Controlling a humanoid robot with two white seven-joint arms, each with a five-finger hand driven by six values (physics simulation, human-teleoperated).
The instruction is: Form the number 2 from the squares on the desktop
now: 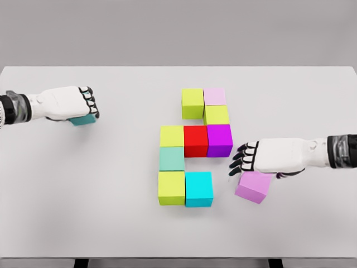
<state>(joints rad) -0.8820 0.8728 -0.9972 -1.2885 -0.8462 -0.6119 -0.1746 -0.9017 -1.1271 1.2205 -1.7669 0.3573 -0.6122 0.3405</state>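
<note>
risk 1: right hand [252,159] has a pink cube [254,186] under it, just right of the cyan cube [199,189]; sliding it in could bump cyan and knock the bottom row out of line
risk 2: pink cube sits rotated against the grid; if not squared first it would probably land crooked and leave a gap
risk 3: right fingertips [239,158] are close to the purple cube [220,139]; a leftward sweep could nudge the middle row
risk 4: left hand [75,103] covers most of a teal cube [83,119]; grip depth not visible, so it might slip if lifted
right hand pose: arm enters from right edge, hand lying flat over the pink cube, fingers pointing left and spread; looks like resting on or pressing the cube top, not wrapped around it; can't tell for sure whether it has a grasp
left hand pose: arm enters from left edge, far left of table [67,212], well apart from the figure; fingers curled down over the teal cube, looks clenched on it
figure: top row lime [192,103] + pale pink [215,96]; lime [217,115] below; middle row lime [172,135], red [196,140], purple; mint [172,158] below left; bottom row lime [171,187] + cyan
task state: judged nearly done; bottom row lacks its right cube, the top row may lack one on the left; pink likely goes bottom right, teal maybe top left
</note>
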